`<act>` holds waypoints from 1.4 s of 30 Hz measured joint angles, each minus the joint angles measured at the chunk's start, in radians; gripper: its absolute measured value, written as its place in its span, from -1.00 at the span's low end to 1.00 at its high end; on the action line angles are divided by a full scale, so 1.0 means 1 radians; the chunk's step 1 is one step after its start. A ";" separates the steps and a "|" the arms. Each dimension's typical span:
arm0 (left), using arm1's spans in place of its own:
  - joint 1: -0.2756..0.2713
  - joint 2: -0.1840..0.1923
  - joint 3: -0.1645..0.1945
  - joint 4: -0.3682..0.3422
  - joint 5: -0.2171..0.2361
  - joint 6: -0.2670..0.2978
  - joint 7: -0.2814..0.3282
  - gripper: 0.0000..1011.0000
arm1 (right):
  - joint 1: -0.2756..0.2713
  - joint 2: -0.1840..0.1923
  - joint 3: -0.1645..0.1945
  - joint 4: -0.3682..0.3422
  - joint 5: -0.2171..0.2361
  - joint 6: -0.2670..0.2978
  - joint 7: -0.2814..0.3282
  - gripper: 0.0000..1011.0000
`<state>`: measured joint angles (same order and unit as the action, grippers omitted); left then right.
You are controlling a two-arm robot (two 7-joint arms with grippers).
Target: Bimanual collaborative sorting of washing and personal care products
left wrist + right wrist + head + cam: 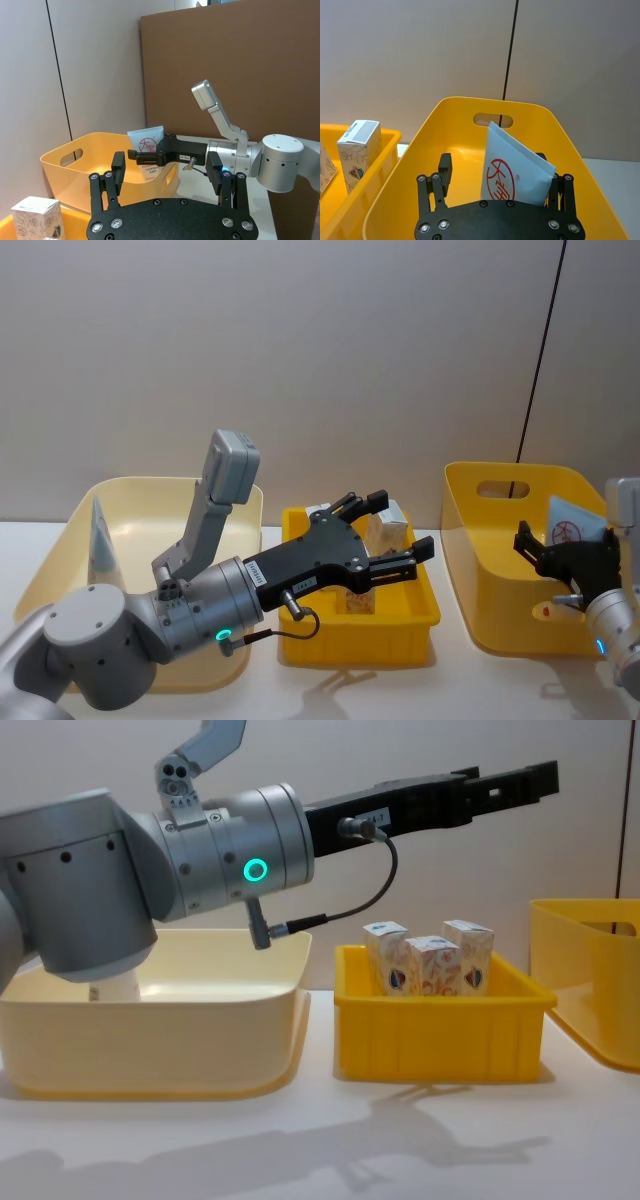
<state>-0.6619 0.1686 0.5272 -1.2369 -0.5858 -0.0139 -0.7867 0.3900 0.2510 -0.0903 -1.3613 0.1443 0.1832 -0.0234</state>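
While right pincer [497,187] stands open around red-marked tube [512,170], writing illegible, left pincer [400,535] spread.

Head high, chest low — wrists close

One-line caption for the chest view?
Left gripper open, held high above three cartons standing in the middle bin.

Backdrop: plain pale grey wall [300,350], matte, evenly lit. A thin dark vertical seam [541,350] runs down it toward the right. White tabletop [420,1140], with soft shadows on it. Left wrist view: a brown panel [235,65] stands against the wall.
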 joint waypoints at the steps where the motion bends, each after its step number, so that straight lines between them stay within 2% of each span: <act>1: 0.000 0.000 0.000 0.000 0.000 0.000 0.000 0.98 | 0.000 0.000 0.000 0.000 0.000 0.000 0.000 0.98; 9: 0.000 0.000 0.000 0.000 0.000 0.000 0.000 0.98 | 0.000 -0.001 0.003 -0.001 0.000 -0.003 0.000 0.98; 16: 0.000 0.000 0.000 0.000 0.000 0.000 0.000 0.98 | -0.008 -0.004 0.012 -0.020 0.003 -0.039 0.009 0.98; 32: 0.000 0.000 0.000 0.000 0.000 0.000 0.000 0.98 | -0.052 -0.014 0.060 -0.137 0.041 -0.167 0.050 0.98; 36: 0.000 0.000 0.000 0.000 0.000 0.000 0.000 0.98 | -0.070 -0.016 0.075 -0.182 0.064 -0.202 0.073 0.98; 42: 0.007 0.002 -0.001 -0.005 0.004 0.000 0.011 0.98 | -0.079 -0.016 0.079 -0.198 0.070 -0.211 0.080 0.98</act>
<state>-0.6551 0.1707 0.5266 -1.2419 -0.5820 -0.0139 -0.7758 0.3110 0.2347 -0.0117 -1.5595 0.2148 -0.0278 0.0563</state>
